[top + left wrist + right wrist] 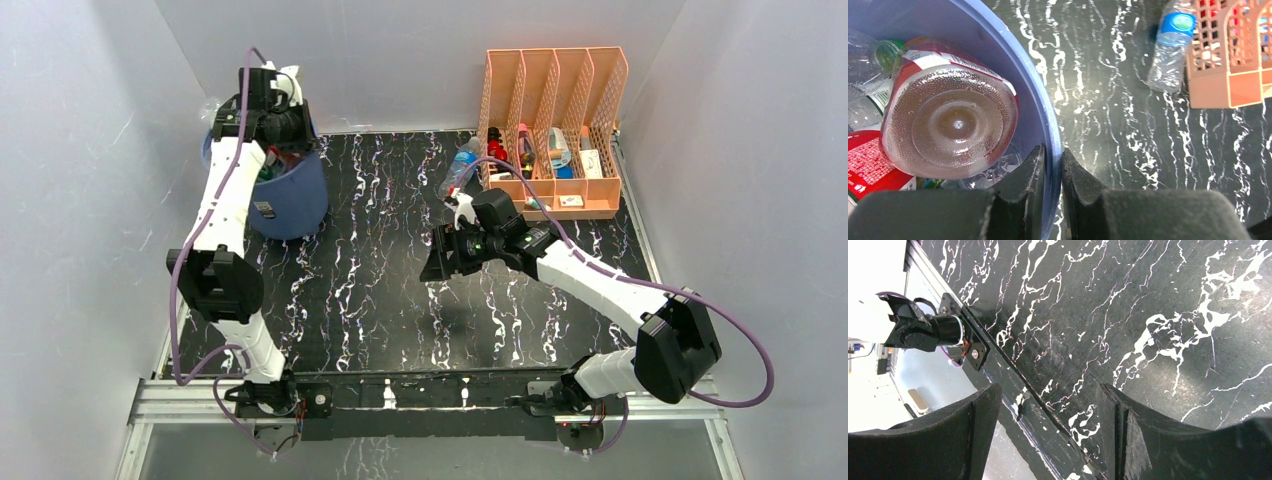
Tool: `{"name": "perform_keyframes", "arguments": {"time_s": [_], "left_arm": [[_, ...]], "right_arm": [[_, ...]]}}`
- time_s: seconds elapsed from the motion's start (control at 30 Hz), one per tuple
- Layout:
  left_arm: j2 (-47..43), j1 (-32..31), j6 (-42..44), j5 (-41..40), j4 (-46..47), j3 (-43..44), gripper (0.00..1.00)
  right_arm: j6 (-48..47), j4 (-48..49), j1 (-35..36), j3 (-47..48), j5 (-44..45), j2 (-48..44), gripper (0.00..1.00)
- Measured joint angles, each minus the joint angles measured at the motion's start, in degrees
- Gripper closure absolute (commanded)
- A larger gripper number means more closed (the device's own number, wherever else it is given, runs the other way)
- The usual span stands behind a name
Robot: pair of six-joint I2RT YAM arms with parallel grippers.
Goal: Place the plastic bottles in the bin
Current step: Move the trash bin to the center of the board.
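Black marbled table (380, 300) carries bin (300, 205), organizer (590, 197) (peach), one bottle (460, 168).

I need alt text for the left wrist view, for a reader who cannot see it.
The left gripper, shut, sits over the rim of the blue bin, which holds several plastic bottles. One clear bottle lies on the table beside a peach organizer.
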Motion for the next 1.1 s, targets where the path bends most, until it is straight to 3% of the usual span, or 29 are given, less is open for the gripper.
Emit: {"name": "perform_keyframes", "arguments": {"time_s": [0.37,0.67,0.7,0.77,0.9,1.1], "left_arm": [[7.3,-14.1,-1.16,-0.33,-0.13,8.94,1.0],[9.22,-21.33,-1.55,-0.83,1.92,10.62,0.99],[9.42,-21.62,-1.57,-1.01,1.86,10.84,0.94],[9.9,-22.1,-1.55,-1.42,1.7,11.56,0.73],[10.01,-22.51,-1.99,-1.01,1.73,11.74,0.48],[9.01,-23.02,-2.56,1.25,1.92,11.74,0.32]], "right_arm": [[-1.11,-2.45,-1.27,0.7,0.46,-2.38,0.21],[-1.27,-3.91,-1.7,0.7,1.57,-4.76,0.2],[-1.29,-3.98,-1.79,0.7,1.68,-5.05,0.2],[-1.31,-4.11,-1.99,0.7,1.75,-5.25,0.2],[-1.33,-4.17,-2.29,0.7,1.77,-5.29,0.2],[-1.42,-4.48,-2.34,0.7,1.75,-5.29,0.19]]}}
